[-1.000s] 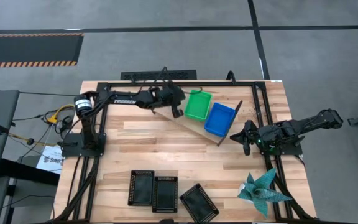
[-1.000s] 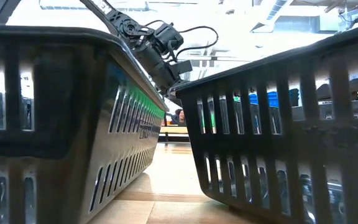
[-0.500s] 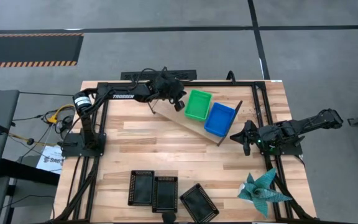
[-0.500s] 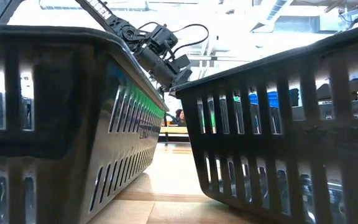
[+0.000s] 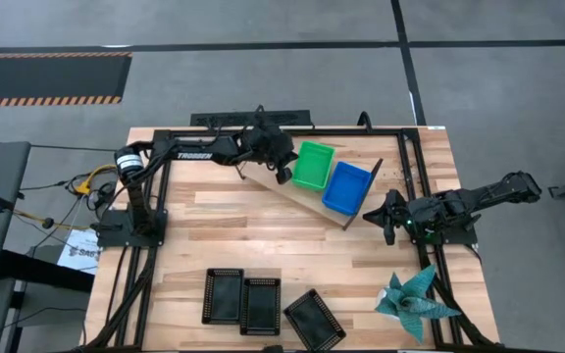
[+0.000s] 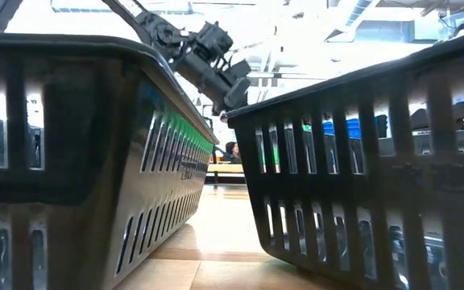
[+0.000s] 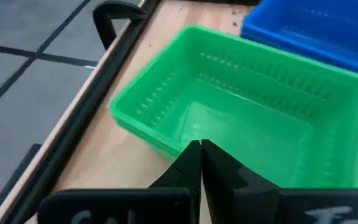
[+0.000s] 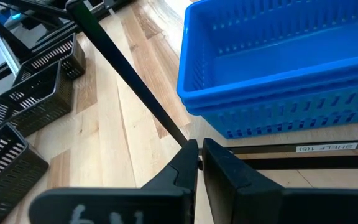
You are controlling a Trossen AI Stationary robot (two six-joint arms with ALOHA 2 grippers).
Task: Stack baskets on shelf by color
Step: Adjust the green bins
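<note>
High view: the green baskets (image 5: 313,165) and blue baskets (image 5: 347,186) sit nested by colour on the shelf (image 5: 312,192). The left gripper (image 5: 283,175), closed and empty, hovers beside the green. The right gripper (image 5: 387,222), nearly closed, waits by the shelf end. Three black baskets (image 5: 260,304) lie on the table (image 5: 214,230), unstacked.

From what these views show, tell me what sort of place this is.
Probably a robotics lab or workshop: a wooden table with two mounted robot arms stands on a grey concrete floor with hazard-striped marking, and cables trail beside it.
</note>
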